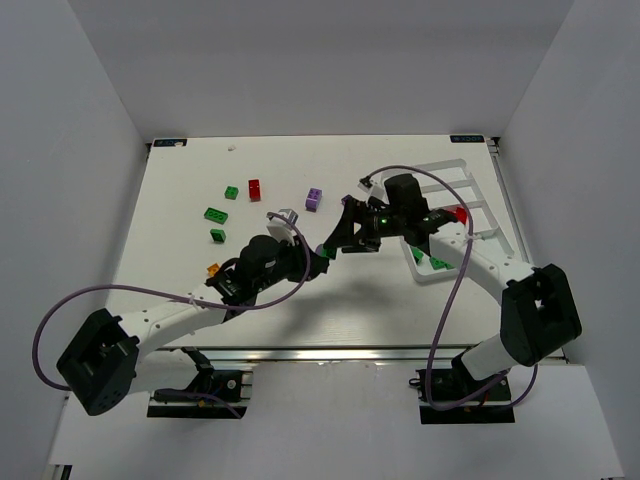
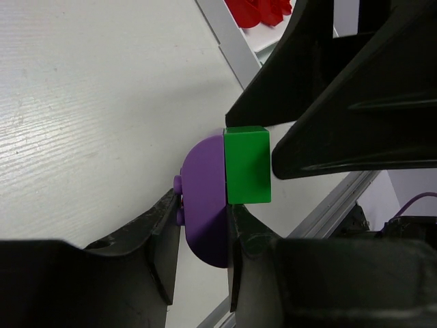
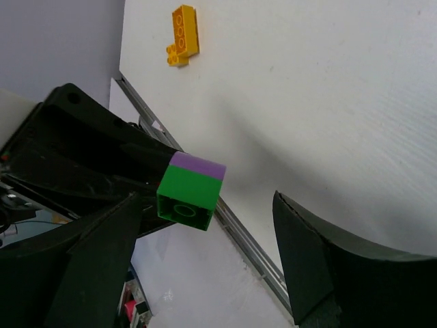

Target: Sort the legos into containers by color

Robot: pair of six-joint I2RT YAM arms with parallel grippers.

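My left gripper is shut on a rounded purple lego with a green brick stuck to it, held above the table. My right gripper is open, its fingers standing on either side of the green brick; one finger is still well apart from it. The white tray lies at the right, with a red lego and green legos in it.
Loose on the table at the left are green bricks, a red brick, a purple brick and an orange brick. White walls enclose the table. A metal rail runs along the near edge.
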